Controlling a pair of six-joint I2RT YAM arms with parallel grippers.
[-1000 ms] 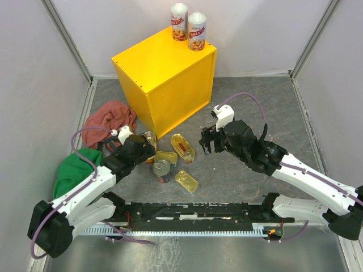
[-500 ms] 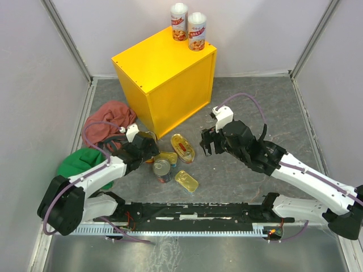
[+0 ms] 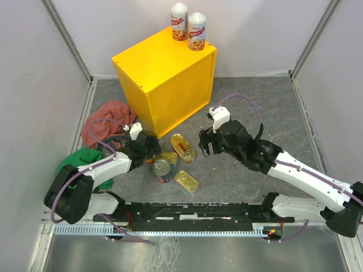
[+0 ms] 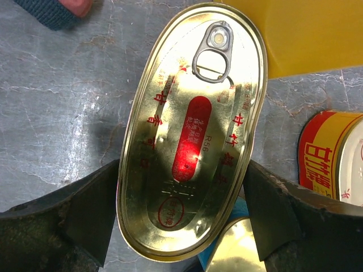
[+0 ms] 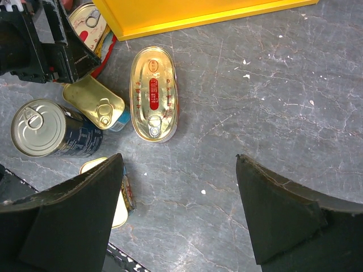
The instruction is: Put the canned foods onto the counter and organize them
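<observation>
Two tall red-labelled cans [image 3: 179, 21] [image 3: 197, 31] stand at the back corner of the yellow counter [image 3: 164, 73]. On the floor in front of it lie an oval gold tin [image 3: 182, 147] [image 5: 153, 93], a dark round can [image 3: 161, 169] [image 5: 48, 130] and two rectangular gold tins [image 3: 166, 157] [image 3: 186, 181]. A second oval gold tin [image 4: 193, 130] lies by the counter's foot. My left gripper [image 4: 180, 209] is open, one finger on each side of it, close to its rim. My right gripper [image 5: 178, 209] hangs open over bare floor, empty, just right of the tins.
A red cloth [image 3: 108, 119] and a green cloth [image 3: 85, 161] lie behind the left arm. Grey walls enclose the floor. The black rail [image 3: 193, 212] runs along the near edge. One rectangular tin [image 5: 122, 201] lies close beside my right gripper's left finger.
My left gripper has moved forward towards the counter, onto the oval tin at its foot, and its jaws have widened. The right gripper has barely moved.
</observation>
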